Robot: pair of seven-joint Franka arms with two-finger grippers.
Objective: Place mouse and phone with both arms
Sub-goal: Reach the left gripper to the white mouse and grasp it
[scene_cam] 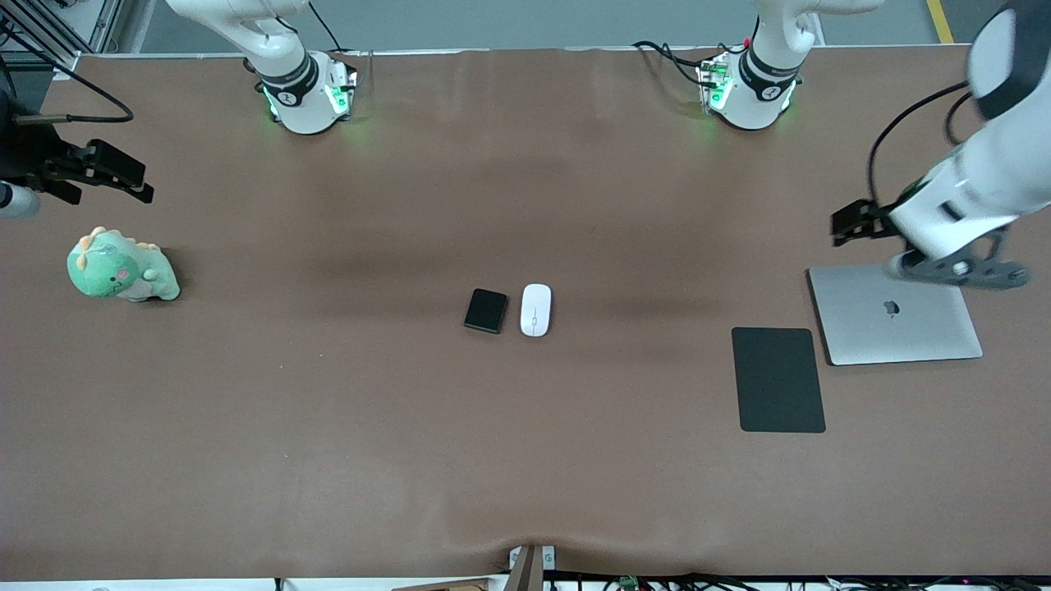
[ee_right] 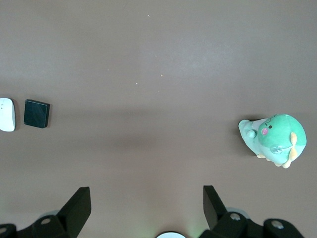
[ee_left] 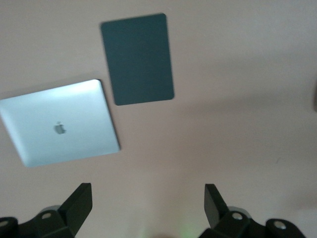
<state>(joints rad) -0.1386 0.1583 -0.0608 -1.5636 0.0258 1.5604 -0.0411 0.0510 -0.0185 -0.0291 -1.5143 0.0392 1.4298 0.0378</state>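
Mouse [scene_cam: 535,309], a small glossy white oval, is seen untouched on the brown table [scene_cam: 525,460], just beside the small glossy black rectangular phone [scene_cam: 485,310]. Well apart from the mouse, the left gripper [ee_left: 147,208] is held open and empty over the closed silver laptop [scene_cam: 895,314]; the right gripper [ee_right: 146,208] is spread empty near the green plush dinosaur [scene_cam: 121,268]. Nothing is judged done yet.
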